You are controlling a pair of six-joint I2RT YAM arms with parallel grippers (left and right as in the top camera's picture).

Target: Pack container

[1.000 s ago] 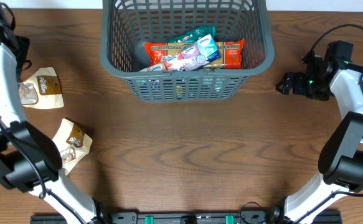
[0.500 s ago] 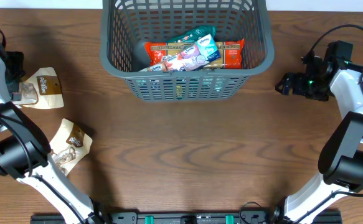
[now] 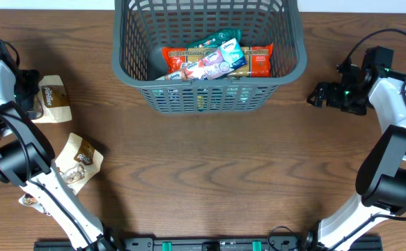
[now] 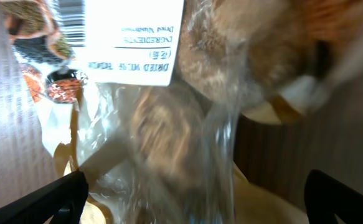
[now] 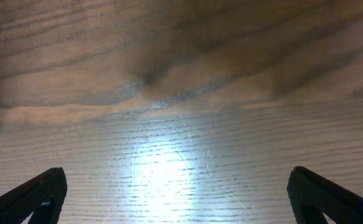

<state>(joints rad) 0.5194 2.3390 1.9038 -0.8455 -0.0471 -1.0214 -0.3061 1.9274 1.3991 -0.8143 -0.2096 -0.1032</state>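
The dark grey slotted container (image 3: 209, 90) stands at the table's far middle and holds several food packets (image 3: 216, 59). A brown and white snack packet (image 3: 51, 100) lies at the far left. My left gripper (image 3: 28, 94) is right over its left end, jaws open and spread either side of it; the left wrist view is filled by the clear packet (image 4: 169, 106) between the fingertips. A second brown packet (image 3: 79, 160) lies nearer on the left. My right gripper (image 3: 317, 94) is open and empty over bare wood right of the container.
A small packet (image 3: 28, 201) peeks out beside the left arm at the near left. The right wrist view shows only wood grain (image 5: 169, 124) with a bright light patch.
My left gripper has come down from the far left corner onto the left end of the far brown packet. The right arm has not moved.
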